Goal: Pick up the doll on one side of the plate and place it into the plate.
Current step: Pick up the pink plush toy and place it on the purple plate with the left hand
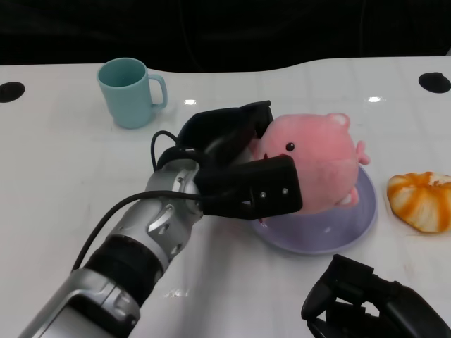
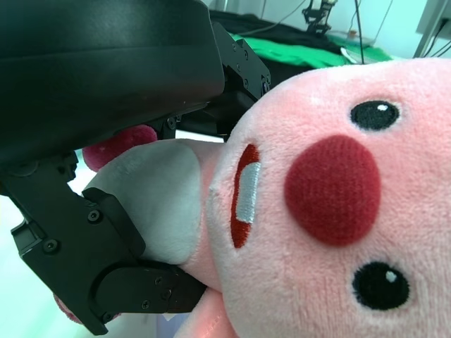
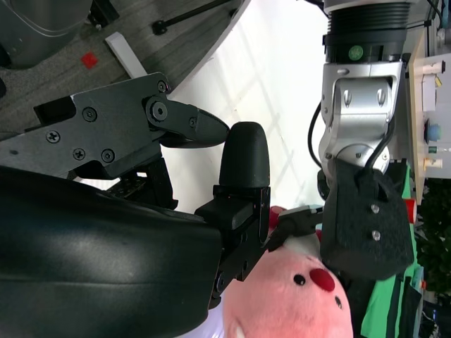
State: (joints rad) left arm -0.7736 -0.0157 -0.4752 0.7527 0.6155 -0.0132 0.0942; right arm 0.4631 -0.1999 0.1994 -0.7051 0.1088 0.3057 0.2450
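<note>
A pink plush doll [image 1: 317, 160] with black eyes and a red nose is held over the lavender plate [image 1: 352, 227] at centre right of the head view. My left hand [image 1: 243, 169] grips the doll's left side, fingers behind it and thumb in front. The left wrist view is filled by the doll's face [image 2: 338, 211] with black fingers [image 2: 106, 253] pressed against it. My right hand [image 1: 373, 303] hovers near the table's front edge, apart from the plate, holding nothing. The right wrist view shows the doll [image 3: 296, 299] and my left hand [image 3: 366, 218] beyond my right fingers [image 3: 243, 176].
A teal mug [image 1: 130, 91] stands at the back left. An orange-and-white bun-like object [image 1: 423, 201] lies right of the plate. Dark round holes sit at the table's far corners [image 1: 10, 91].
</note>
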